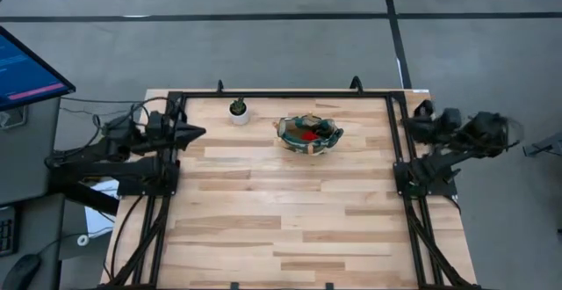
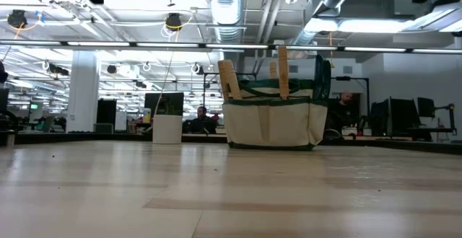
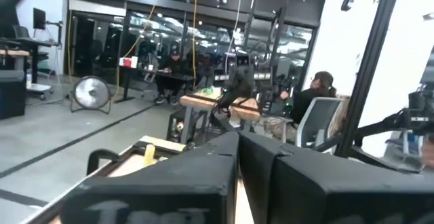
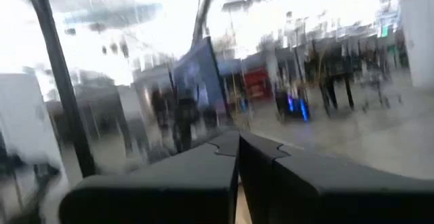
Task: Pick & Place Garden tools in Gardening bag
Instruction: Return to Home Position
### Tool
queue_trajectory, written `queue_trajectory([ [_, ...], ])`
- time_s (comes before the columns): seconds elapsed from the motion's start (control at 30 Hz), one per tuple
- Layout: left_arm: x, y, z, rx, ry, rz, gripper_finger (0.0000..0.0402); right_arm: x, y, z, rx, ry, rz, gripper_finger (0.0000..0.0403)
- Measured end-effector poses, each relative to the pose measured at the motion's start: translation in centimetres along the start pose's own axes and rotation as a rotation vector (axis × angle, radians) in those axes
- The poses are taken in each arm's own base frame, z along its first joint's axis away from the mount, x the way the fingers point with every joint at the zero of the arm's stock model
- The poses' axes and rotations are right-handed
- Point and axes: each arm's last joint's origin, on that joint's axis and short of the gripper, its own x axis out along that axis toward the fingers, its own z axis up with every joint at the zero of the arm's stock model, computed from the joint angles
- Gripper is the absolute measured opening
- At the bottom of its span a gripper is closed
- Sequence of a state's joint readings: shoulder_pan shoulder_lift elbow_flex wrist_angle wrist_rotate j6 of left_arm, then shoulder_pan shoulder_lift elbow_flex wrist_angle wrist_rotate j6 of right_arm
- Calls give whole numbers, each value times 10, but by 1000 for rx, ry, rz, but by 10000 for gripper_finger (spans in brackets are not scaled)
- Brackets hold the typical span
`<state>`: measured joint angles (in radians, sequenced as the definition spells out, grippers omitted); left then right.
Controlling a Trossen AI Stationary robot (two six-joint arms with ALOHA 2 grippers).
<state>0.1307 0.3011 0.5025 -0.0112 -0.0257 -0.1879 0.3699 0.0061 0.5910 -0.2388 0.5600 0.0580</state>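
Jaws of both grippers stand pressed together and hold nothing; the left gripper (image 1: 197, 133) is still moving, high above the 9 o'clock edge of the table (image 1: 281, 228), with its tip pointing toward 3 o'clock; the right gripper (image 4: 239, 134) is out at the 3 o'clock side, and its wrist view looks into the room, not onto the wood; the gardening bag (image 1: 308, 135) sits toward 12 o'clock on the table, a little to the 1 o'clock side, well apart from both grippers; in the low view the wooden handles of the garden tools (image 2: 229, 81) stand up out of its mouth, though I cannot count surely how many are inside; I see no trowel lying on the table; a small white pot (image 1: 239, 112) stands at the bag's 9 o'clock, near but not touching; I judge the placing is finished and the step in hand is the retreat to the rest pose; the next move asks only that both grippers fold in and settle, keeping clear of the bag
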Motion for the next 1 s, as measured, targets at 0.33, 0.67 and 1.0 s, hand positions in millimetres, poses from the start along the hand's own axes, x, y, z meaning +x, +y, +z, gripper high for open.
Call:
queue_trajectory([
  [0.33,-15,10,-53,-104,-51,-20,1,12,4,-43,-47,112,-24,0],
  [0.67,-14,18,-102,-207,-47,-70,1,22,7,-104,-68,151,-20,0],
  [1.0,-13,20,-117,-209,-15,-87,1,22,5,-150,-50,128,-11,0],
])
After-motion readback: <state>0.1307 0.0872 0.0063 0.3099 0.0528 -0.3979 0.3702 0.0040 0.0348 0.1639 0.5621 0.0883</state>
